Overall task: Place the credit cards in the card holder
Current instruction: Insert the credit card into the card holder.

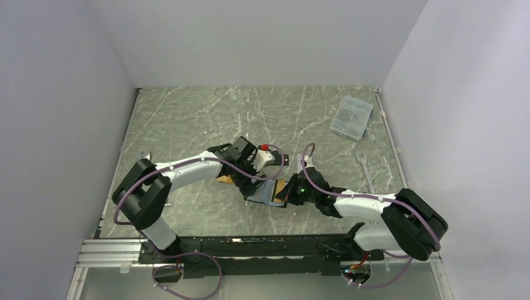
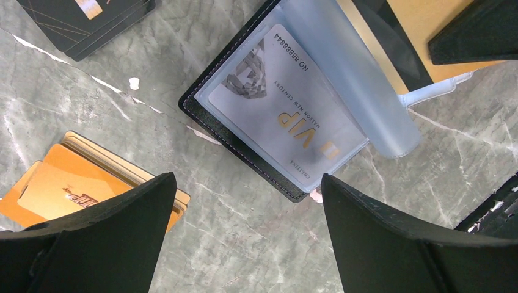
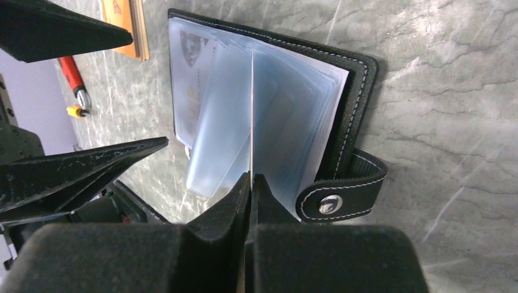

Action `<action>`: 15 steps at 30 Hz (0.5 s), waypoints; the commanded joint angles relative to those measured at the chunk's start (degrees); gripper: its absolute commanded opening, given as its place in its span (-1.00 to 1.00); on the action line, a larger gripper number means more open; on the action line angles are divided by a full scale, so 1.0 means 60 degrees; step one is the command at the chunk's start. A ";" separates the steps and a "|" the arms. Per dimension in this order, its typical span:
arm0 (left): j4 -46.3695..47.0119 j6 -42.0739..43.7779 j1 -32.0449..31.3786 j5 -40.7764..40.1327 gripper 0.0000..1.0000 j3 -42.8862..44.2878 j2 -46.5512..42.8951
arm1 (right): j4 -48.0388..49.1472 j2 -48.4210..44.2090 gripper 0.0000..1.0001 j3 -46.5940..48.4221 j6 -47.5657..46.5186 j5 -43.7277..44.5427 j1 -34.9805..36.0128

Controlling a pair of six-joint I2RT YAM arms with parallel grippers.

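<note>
Fingers first: the right fingers [image 3: 235, 195] are pinched tight on a gold card with a black stripe, holding it on edge over the card holder; to my eye that is done to part the sleeves and bare a pocket for the other arm. Just above the same spot, the left fingers [image 2: 128, 220] hang spread wide and hold nothing, one on either side of the near corner of the holder, which looks like readiness to fetch a card rather than to grip the holder itself. Below them the card holder lies open and flat on the worktop [image 1: 187, 119], about midway between the two arms, its snap tab [image 3: 342, 195] flopped out to one side so it does not bar the pockets; a silver card [image 2: 281, 104] sits inside a clear sleeve already, face up. Close by lie the orange cards [image 2: 67, 189] in a small stack, apart from the holder, and a little further the black cards [image 2: 91, 21], likewise stacked; both piles wait within the left arm's reach, so I judge the job part done. A red-handled tool [image 3: 72, 73] lies past the orange stack; further off are a wrench [image 1: 365, 169] and, nearest the back wall, a clear plastic box [image 1: 352, 117].
</note>
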 commanded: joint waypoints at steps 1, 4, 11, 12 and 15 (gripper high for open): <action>0.0008 0.0159 0.0011 0.0138 0.90 0.0041 -0.0279 | 0.0013 -0.0296 -1.00 -0.0055 0.0079 -0.0241 -0.0085; -0.0017 0.0196 0.0009 0.0157 0.90 0.0066 -0.0376 | 0.0617 -0.0278 -1.00 -0.0202 0.0276 -0.0467 -0.0239; -0.0096 0.0257 0.0018 0.0270 0.90 0.0067 -0.0619 | 0.1360 0.0587 -1.00 0.0331 0.0158 -0.0939 -0.0282; -0.0084 0.0259 0.0011 0.0279 0.90 0.0049 -0.0627 | 0.1493 0.0669 -1.00 0.0397 0.0132 -0.0998 -0.0286; -0.0072 0.0269 0.0018 0.0298 0.90 0.0007 -0.0659 | 0.1577 0.0824 -1.00 0.0632 0.0028 -0.1105 -0.0286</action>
